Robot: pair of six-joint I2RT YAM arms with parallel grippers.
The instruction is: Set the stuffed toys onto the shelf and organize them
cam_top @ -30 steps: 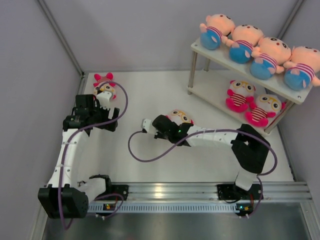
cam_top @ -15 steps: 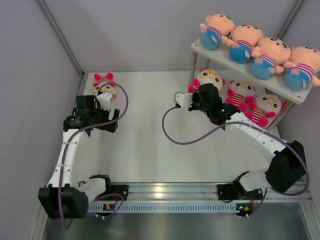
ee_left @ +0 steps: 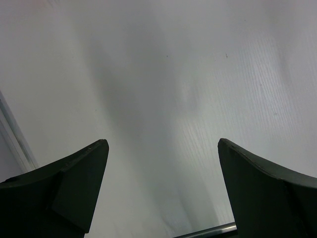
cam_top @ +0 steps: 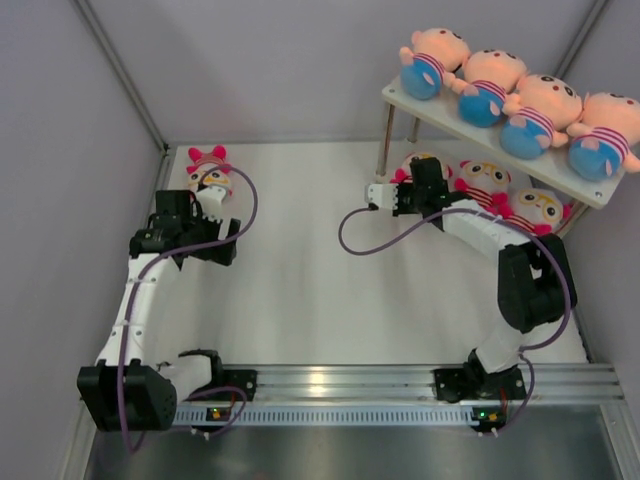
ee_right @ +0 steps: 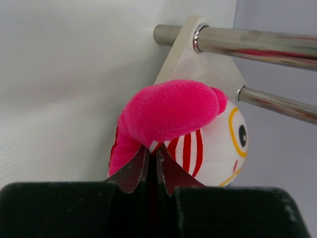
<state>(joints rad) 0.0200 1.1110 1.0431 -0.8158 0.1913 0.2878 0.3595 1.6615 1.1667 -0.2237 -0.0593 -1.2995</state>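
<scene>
Several peach boy dolls point(cam_top: 505, 88) lie in a row on the shelf's point(cam_top: 400, 99) top board. Two pink dolls point(cam_top: 485, 179) sit on its lower board. My right gripper point(cam_top: 428, 172) is shut on a third pink doll point(ee_right: 188, 131), pinching its body at the left end of the lower tier; in the right wrist view the doll sits against the shelf's corner and leg point(ee_right: 257, 39). A fourth pink doll point(cam_top: 209, 172) lies on the table at the far left, just beyond my left gripper point(cam_top: 205, 200), which is open and empty point(ee_left: 161, 148).
Grey walls close in the white table on three sides. The shelf's metal legs point(cam_top: 384, 150) stand near my right wrist. A purple cable point(cam_top: 355, 240) loops off each arm over the table.
My right arm has carried the pink doll from mid-table back and right, into the left end of the lower tier. My left arm has hardly moved.
</scene>
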